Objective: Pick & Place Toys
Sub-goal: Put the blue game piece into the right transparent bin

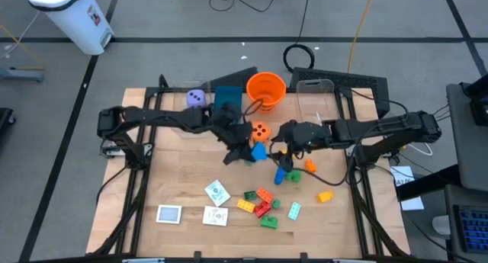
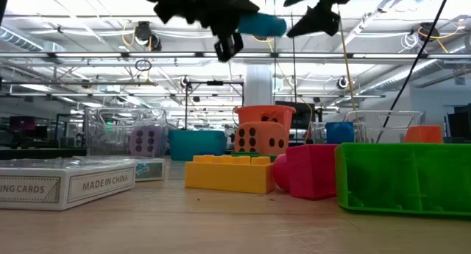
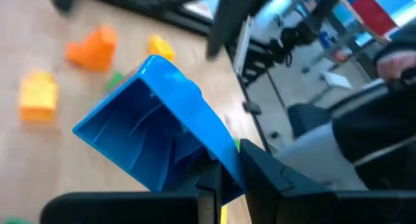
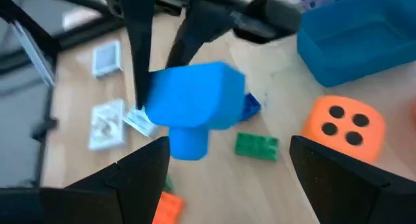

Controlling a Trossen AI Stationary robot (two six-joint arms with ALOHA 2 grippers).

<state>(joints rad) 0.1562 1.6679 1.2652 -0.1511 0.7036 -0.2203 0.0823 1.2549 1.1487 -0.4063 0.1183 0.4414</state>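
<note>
**Blue brick held aloft over the table**

A blue brick is being clamped by the left gripper above mid-table, beside the orange die. The right gripper is being held wide apart, empty, facing it.

Both arms are matt black, built of slim tubular links with bulkier joint housings. Black cables trail from the right arm. Each gripper ends in two flat, angular black fingers without visible markings.
</note>
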